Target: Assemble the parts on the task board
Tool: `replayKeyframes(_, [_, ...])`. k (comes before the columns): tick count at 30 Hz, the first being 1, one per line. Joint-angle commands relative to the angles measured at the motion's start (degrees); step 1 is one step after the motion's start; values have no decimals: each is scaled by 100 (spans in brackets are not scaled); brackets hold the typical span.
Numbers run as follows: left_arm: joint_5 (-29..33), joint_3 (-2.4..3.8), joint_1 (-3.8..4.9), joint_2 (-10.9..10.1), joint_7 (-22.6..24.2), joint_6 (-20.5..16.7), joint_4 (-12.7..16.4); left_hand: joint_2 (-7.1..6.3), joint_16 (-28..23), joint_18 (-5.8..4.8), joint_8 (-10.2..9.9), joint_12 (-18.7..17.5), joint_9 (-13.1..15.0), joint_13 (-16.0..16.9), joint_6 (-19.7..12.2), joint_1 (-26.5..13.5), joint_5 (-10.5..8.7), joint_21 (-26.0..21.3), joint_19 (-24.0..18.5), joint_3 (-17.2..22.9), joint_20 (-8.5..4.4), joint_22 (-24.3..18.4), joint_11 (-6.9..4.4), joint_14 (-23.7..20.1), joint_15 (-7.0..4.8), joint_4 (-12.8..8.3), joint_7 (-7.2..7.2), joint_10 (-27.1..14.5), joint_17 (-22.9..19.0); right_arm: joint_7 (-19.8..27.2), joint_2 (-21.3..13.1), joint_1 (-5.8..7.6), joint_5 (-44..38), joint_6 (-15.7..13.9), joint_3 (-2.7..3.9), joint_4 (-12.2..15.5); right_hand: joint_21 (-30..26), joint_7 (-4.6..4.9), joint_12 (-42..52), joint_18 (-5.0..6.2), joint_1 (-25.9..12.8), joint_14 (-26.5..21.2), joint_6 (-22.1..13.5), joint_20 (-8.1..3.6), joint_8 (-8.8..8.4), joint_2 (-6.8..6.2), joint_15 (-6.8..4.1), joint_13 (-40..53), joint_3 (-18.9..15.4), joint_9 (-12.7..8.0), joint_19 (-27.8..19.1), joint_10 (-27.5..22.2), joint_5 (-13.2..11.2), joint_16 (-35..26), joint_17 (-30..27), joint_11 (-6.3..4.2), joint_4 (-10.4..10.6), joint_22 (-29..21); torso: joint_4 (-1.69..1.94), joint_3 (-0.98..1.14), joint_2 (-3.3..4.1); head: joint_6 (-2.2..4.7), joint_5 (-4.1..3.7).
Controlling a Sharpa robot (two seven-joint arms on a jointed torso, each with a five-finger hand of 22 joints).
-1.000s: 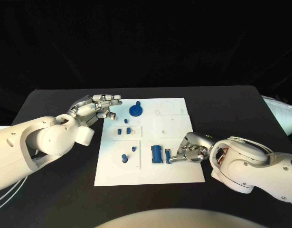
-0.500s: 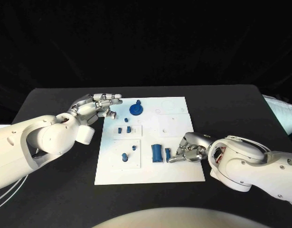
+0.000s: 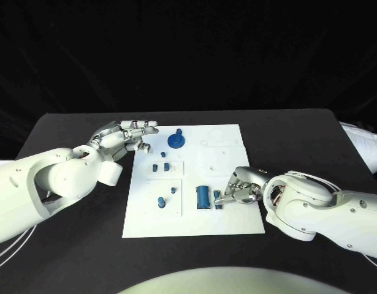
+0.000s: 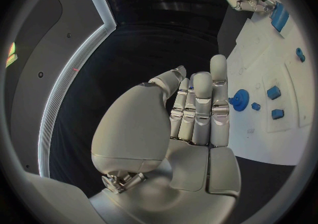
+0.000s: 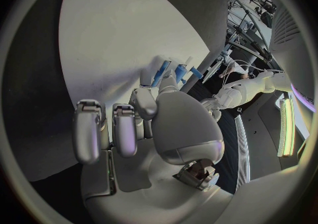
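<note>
The white task board point(image 3: 232, 226) lies mid-table. On it are a round blue knob piece point(image 3: 176, 141), four small blue pieces point(image 3: 160, 166), a blue peg point(image 3: 161, 202) and a blue block point(image 3: 203, 196) with a slim blue piece point(image 3: 216, 199) beside it. My right hand point(image 3: 244, 188) reaches the slim piece with a fingertip; its other fingers point(image 5: 99, 128) are curled, and I cannot tell if it grips. My left hand point(image 3: 126, 137) hovers at the board's far left corner near the knob point(image 4: 240, 98), fingers point(image 4: 202, 110) straight, holding nothing.
The black table point(image 3: 73, 245) has free room on both sides of the board. A white bag-like object point(image 3: 374, 147) lies at the table's right edge. My right forearm point(image 3: 330, 214) lies along the board's right side.
My right hand has crept a little to the left, closer over the slim blue piece and the block. The left hand has stayed where it was.
</note>
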Motion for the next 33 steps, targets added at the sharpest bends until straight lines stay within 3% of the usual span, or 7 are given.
replayKeyframes(1, [-12, 2, -3, 14, 13, 108, 7, 44, -27, 45, 33, 20, -9, -6, -35, 9, -25, -28, -28, -35, -5, -7, 9, -19, 28, 2, -17, -20, -8, -82, -23, -40, 1, 49, -37, -20, 28, 12, -47, -67, 15, 496, -57, -27, -44, 14, -27, -24, -12, -40, 176, 151, 22, -9, 1062, -3, 35, 501, -7, -2, -1, 15, -1])
replayKeyframes(7, [-12, 0, -9, 17, 19, 109, -12, 44, -27, 45, 33, 20, -9, -6, -35, 9, -25, -28, -28, -35, -5, -7, 9, -19, 28, 2, -17, -20, -8, 564, -192, -5, 633, -517, -21, 71, -115, 63, -552, -20, -47, 456, -202, -19, -124, -80, 2, -252, -108, -69, 85, 13, 82, -127, 888, 37, 119, 301, -10, -13, -16, 35, -21])
replayKeyframes(18, [173, 0, -88, 117, 270, -190, -216, -9, -645, 39, 64, 116, -17, -5, -129, -241, -39, -434, -557, -388, 66, -257, 2, -790, 82, 158, -86, -98, -578, 3694, -181, 465, 4360, -1374, -11, -664, -1414, 398, -3310, 318, 663, 55, -1122, 190, -313, 100, 239, -1724, 15, -353, -663, -971, 312, -1367, -603, 319, -215, -1302, -32, -70, -154, 192, -84])
replayKeyframes(22, [278, 0, -115, 232, 437, -394, -420, 51, -1911, 19, 96, 103, -16, -37, -151, -195, -37, -1160, -1336, -478, 197, -841, 54, -1326, 195, 217, -74, -110, -1251, 4409, 17, 592, 5497, -1304, -11, -1176, -3526, 511, -4082, 716, 963, -799, -1220, 300, -314, 250, 341, -2498, 40, -461, -1780, -1429, 313, -3758, -2950, 448, -382, -3606, -56, -102, -279, 272, -80])
replayKeyframes(27, [437, 2, -136, 481, 694, -696, -849, 62, -3575, 50, 96, -165, -21, -56, -116, -89, -32, -1469, -2252, -452, 499, -1966, 128, -1353, 487, 280, -44, -77, -2016, 5078, 446, 722, 6610, -994, -10, -2050, -5248, 784, -5287, 775, 1364, -1603, -1449, 610, -325, 450, 710, -4187, 7, -741, -2343, -1809, 259, -6105, -4412, 762, -540, -4814, -112, -132, -434, 480, -49])
replayKeyframes(31, [545, 5, -141, 696, 831, -897, -1206, 95, -4377, 60, 4, -438, -31, -57, -174, -35, -22, -1457, -2822, -455, 721, -2698, 236, -1456, 648, 299, -19, -216, -2369, 5380, 799, 763, 7065, -787, 1, -2676, -6425, 817, -5252, 807, 1604, -2066, -1609, 925, -293, 584, 1026, -5286, 14, -1038, -2660, -2005, 262, -7370, -5340, 942, -732, -5668, -138, -134, -518, 629, -22])
replayKeyframes(33, [567, 7, -142, 777, 871, -964, -1333, 113, -4659, 71, -51, -556, -32, -59, -209, -23, -19, -1459, -3023, -503, 805, -2991, 287, -1495, 715, 296, -10, -318, -2497, 5463, 932, 773, 7168, -726, 8, -2902, -6621, 820, -5297, 761, 1631, -2053, -1620, 989, -309, 630, 1018, -5559, 23, -1122, -2579, -2026, 287, -7588, -5552, 922, -790, -5841, -152, -128, -548, 668, -14])
